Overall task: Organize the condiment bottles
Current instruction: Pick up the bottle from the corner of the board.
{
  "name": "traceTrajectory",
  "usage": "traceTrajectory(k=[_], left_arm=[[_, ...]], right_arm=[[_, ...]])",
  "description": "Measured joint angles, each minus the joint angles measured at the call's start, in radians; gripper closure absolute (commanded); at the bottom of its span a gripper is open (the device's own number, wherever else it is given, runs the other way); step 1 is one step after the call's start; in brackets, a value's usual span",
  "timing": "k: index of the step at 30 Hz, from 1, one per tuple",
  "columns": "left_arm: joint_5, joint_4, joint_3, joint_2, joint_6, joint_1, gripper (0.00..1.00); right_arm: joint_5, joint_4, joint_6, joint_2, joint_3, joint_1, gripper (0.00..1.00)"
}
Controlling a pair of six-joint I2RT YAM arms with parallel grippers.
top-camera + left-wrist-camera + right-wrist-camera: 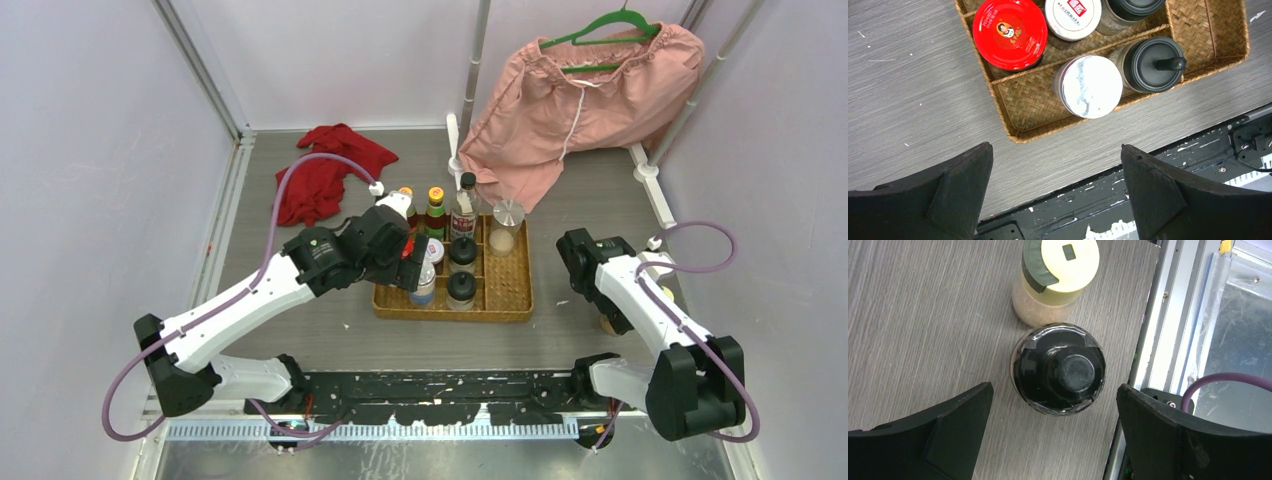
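The wicker tray (pixel 505 290) holds several condiment bottles: two yellow-capped sauces (pixel 436 208), a tall black-capped clear bottle (pixel 466 208), a clear silver-lidded jar (pixel 507 226) and black-lidded shakers (pixel 461 288). My left gripper (pixel 416 268) hovers open and empty over the tray's left near part. In its view, the left gripper (pixel 1056 147) is above bare table just outside the tray's corner (pixel 1015 131), with the red lid (pixel 1009 32), white lid (pixel 1072 17), silver lid (pixel 1091 86) and black lid (pixel 1154 64) ahead. My right gripper (pixel 1054 390) is open above a black-lidded bottle (pixel 1060 369); a yellow-lidded shaker (pixel 1060 270) stands beside it.
A red cloth (pixel 325 178) lies at the back left. Pink shorts on a green hanger (pixel 585 95) hang at the back right beside a white pole (pixel 478 60). The table's right rail (pixel 1153 330) runs close to the two outlying bottles. A black base plate (pixel 450 395) lines the near edge.
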Motion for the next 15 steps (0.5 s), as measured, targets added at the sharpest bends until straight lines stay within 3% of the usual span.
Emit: traceTrajectory(k=[15], left_arm=[[-0.019, -0.019, 0.008, 0.050, -0.019, 0.000, 0.00]], right_arm=[[0.016, 0.091, -0.025, 0.090, 0.013, -0.100, 0.03]])
